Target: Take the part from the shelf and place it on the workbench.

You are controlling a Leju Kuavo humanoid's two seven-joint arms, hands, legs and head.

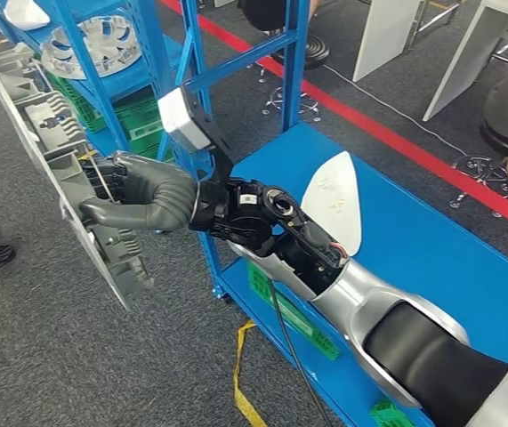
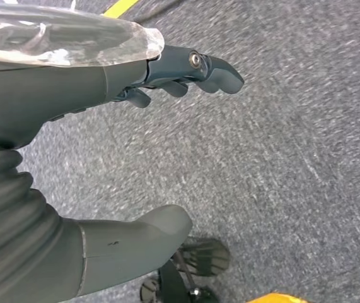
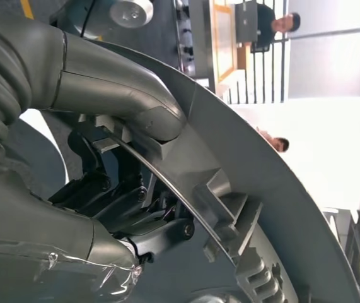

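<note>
In the head view my right hand (image 1: 140, 194) grips a long grey ribbed plastic part (image 1: 49, 151) near its middle. The part hangs tilted above the grey carpet, just left of the blue shelf (image 1: 190, 53). Close up in the right wrist view, the thumb (image 3: 120, 95) lies over the part's curved rim (image 3: 273, 208) and the dark fingers (image 3: 120, 208) hook under a rib. My left hand (image 2: 63, 95) hangs over the carpet with its fingers stretched out and nothing in it.
A white curved shell (image 1: 334, 200) lies on the blue surface (image 1: 425, 258) to the right of the shelf posts. Green crates (image 1: 137, 120) and a white fan-shaped part (image 1: 96, 44) sit in the shelf. A red floor line (image 1: 405, 142) runs behind. Two people (image 3: 282, 22) stand far off.
</note>
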